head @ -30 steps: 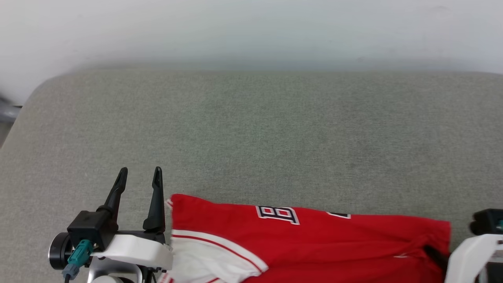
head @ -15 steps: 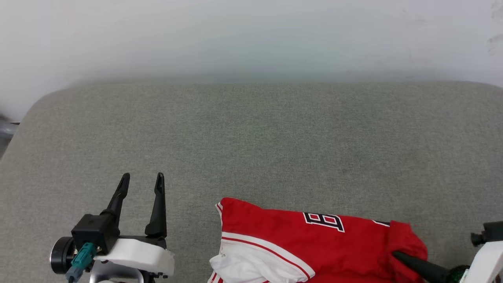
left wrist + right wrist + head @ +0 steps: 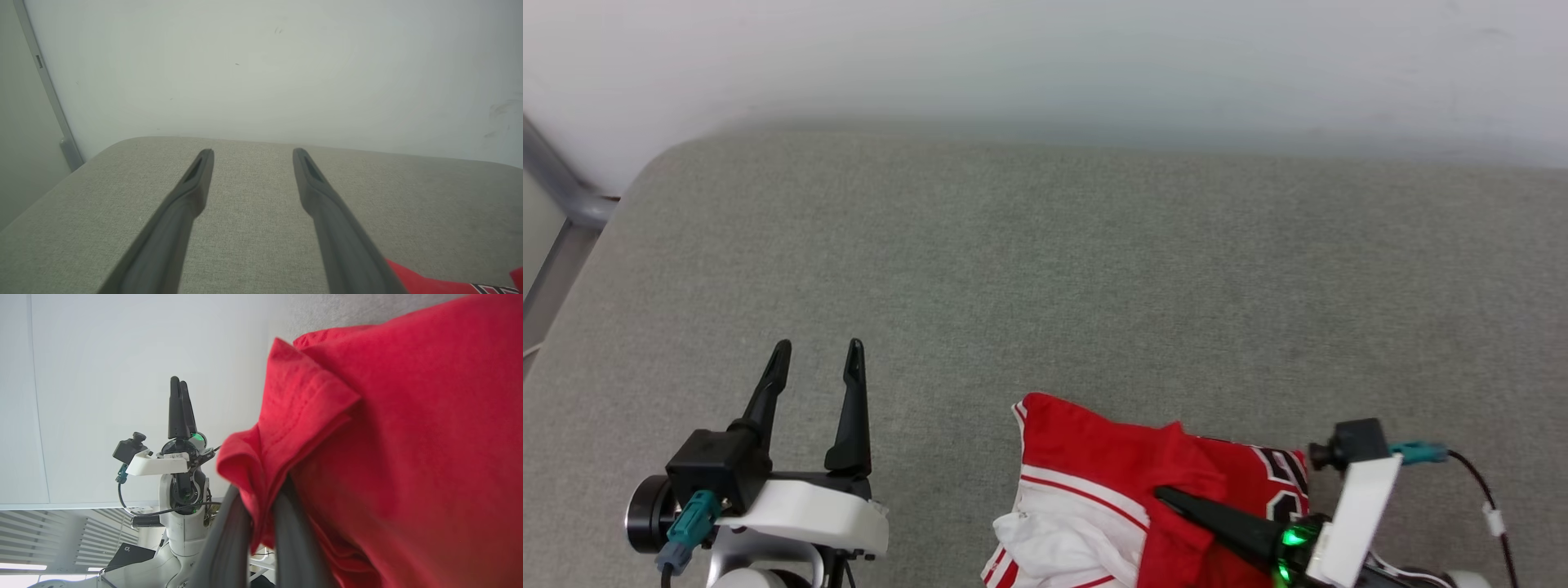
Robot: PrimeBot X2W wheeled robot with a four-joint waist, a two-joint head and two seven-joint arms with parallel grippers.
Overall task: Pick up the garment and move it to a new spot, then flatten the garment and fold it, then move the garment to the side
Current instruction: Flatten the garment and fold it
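A grey fabric-covered surface (image 3: pixel 1045 269) stretched back to a pale wall (image 3: pixel 1045 57). The garment (image 3: pixel 1086 445) lay bunched at the near edge, right of centre, one red fold doubled over it. The right gripper (image 3: pixel 1168 494) was clamped on that fold. The left gripper (image 3: pixel 817 355) hovered well to the left, fingers spread wide, holding nothing.

Left jaws wide; right jaws tight (angled)
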